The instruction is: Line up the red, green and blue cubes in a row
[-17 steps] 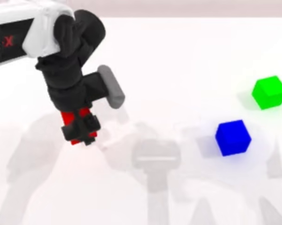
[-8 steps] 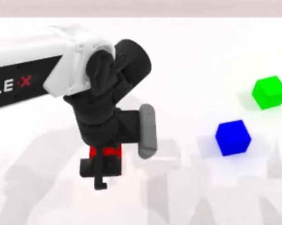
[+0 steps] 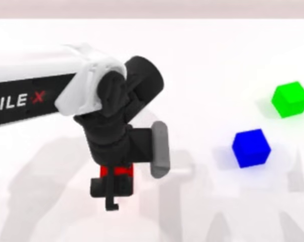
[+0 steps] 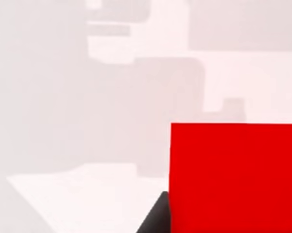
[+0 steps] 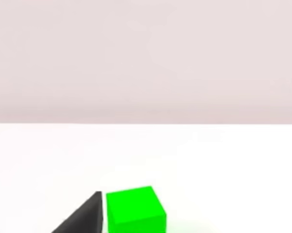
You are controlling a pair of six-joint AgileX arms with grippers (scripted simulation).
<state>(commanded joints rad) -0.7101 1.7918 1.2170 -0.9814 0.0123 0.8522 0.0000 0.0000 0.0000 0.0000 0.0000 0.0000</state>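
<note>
My left gripper [image 3: 111, 189] is shut on the red cube [image 3: 115, 171], which is mostly hidden under the black wrist, left of the table's middle and towards the front. In the left wrist view the red cube [image 4: 233, 179] fills the corner beside one dark finger [image 4: 158, 216]. The blue cube [image 3: 251, 147] sits on the table at the right, and the green cube [image 3: 291, 99] lies farther back and to the right of it. The right arm is out of the top view. Its wrist view shows the green cube [image 5: 135, 208] apart from one dark fingertip [image 5: 85, 216], spread wide.
The white table [image 3: 202, 65] stretches between the left arm and the two cubes on the right. Its far edge [image 3: 192, 19] runs along the back. Grey arm shadows lie across the front of the table.
My left arm has carried the red cube from the back left towards the front and the right, and over the last half second it has barely moved. The blue and green cubes have stayed put.
</note>
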